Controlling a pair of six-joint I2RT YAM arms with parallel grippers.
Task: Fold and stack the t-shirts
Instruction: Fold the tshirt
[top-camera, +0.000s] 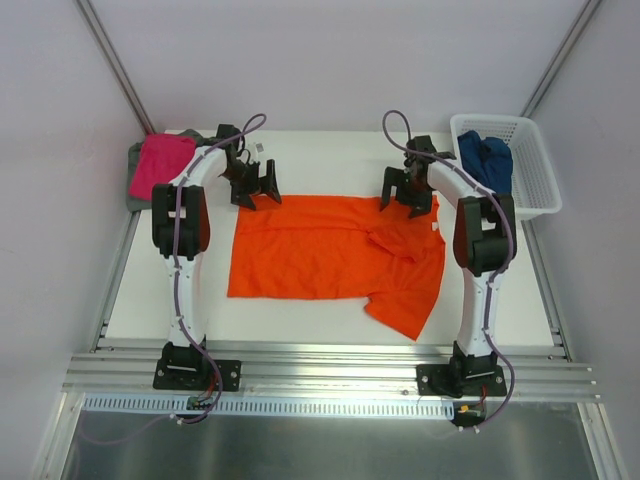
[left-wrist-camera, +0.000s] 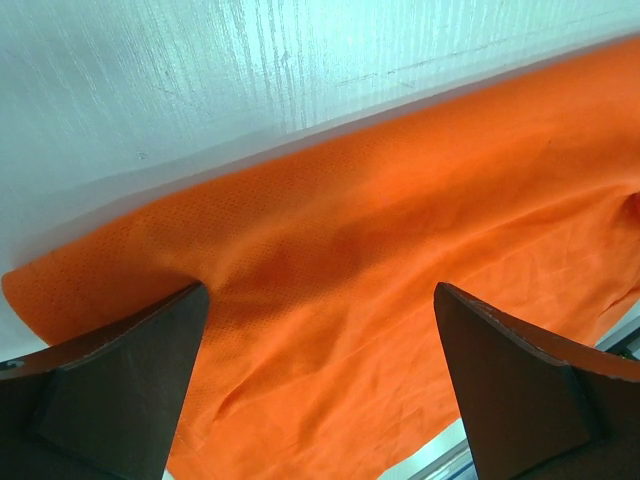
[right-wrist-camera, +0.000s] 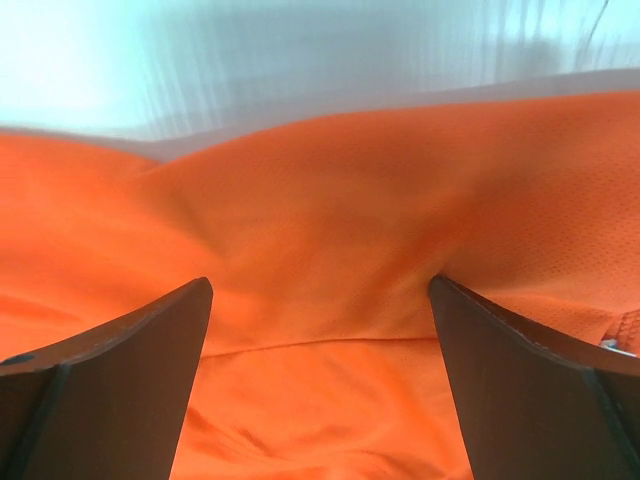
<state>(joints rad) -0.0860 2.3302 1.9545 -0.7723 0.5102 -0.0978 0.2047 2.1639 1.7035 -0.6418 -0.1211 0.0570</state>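
Observation:
The orange t-shirt (top-camera: 320, 250) lies spread on the white table, one sleeve hanging toward the near right. My left gripper (top-camera: 257, 189) is open over its far left edge; in the left wrist view the gripper (left-wrist-camera: 320, 330) straddles orange cloth (left-wrist-camera: 400, 220). My right gripper (top-camera: 407, 196) is open over the far right edge; in the right wrist view the gripper (right-wrist-camera: 320, 320) straddles a raised fold of the orange shirt (right-wrist-camera: 330, 220). A magenta pink shirt (top-camera: 162, 162) lies on a grey shirt (top-camera: 135, 180) at the far left. A dark blue shirt (top-camera: 487, 160) sits in the basket.
A white lattice basket (top-camera: 535, 170) stands at the table's far right corner. The table's white surface (top-camera: 320, 160) shows behind the orange shirt. An aluminium rail (top-camera: 330, 365) with the arm bases runs along the near edge.

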